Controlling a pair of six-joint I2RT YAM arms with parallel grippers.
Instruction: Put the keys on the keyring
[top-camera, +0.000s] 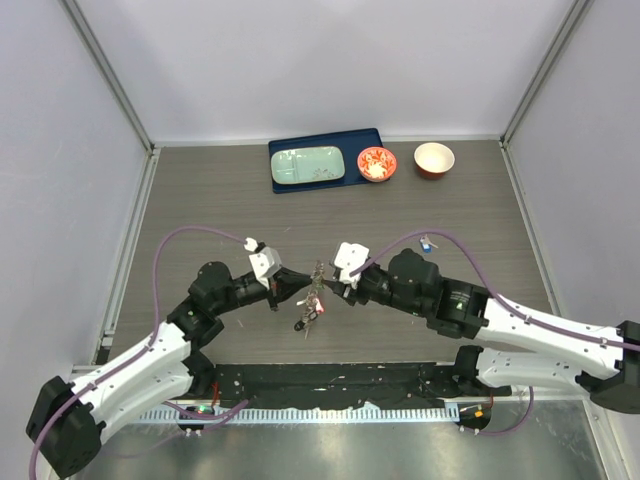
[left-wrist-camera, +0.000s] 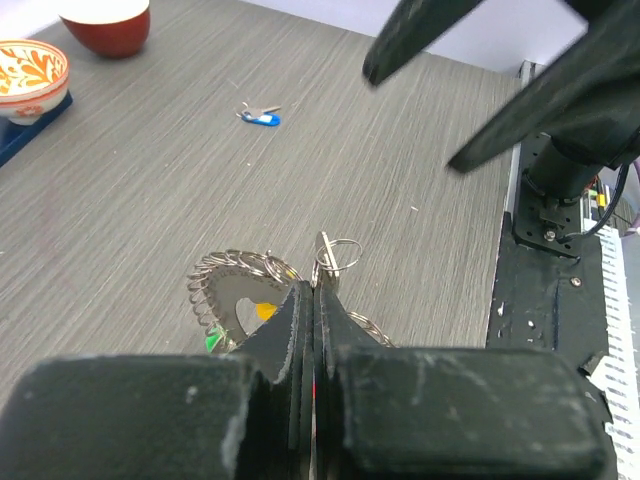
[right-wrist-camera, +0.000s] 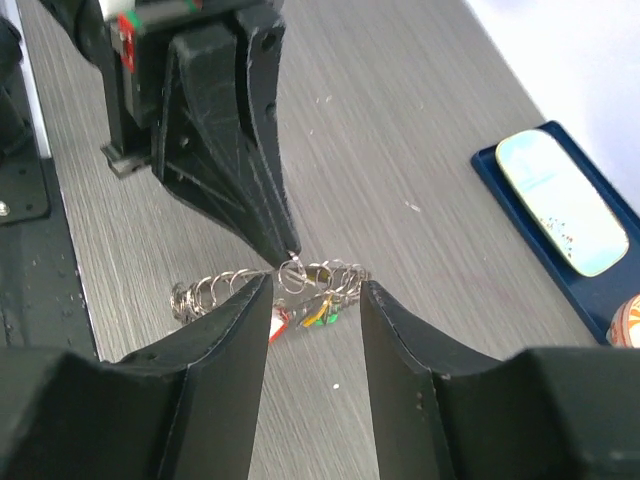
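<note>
Dark-grey keyring is up off the table, mid-workspace between the two claws. Left gripper is clamped on its rim, jaws together with the metal pinched edge-on. Right gripper has its jaws apart with nothing in them. The ring's jagged edge sits just past its fingertips, roughly centred in the gap. Several keys already hang below the ring, with red, yellow and green heads visible. A small split ring sits at the top by the left fingertips.

One loose blue-headed key lies on the table, right of centre, beyond the right forearm and well apart from the ring. Right arm is clearly nearer, and the left is busy holding.

From the right claw the key lies back along its own arm and toward the far edge. My read: it has to back off the ring and swing outward. Key's long axis looks roughly near-to-far, silver shaft away and blue head toward the robot. It's tiny in frame, so low confidence. Jaws should close across that axis. Flat key on a flat top may skid instead of lifting.
</note>
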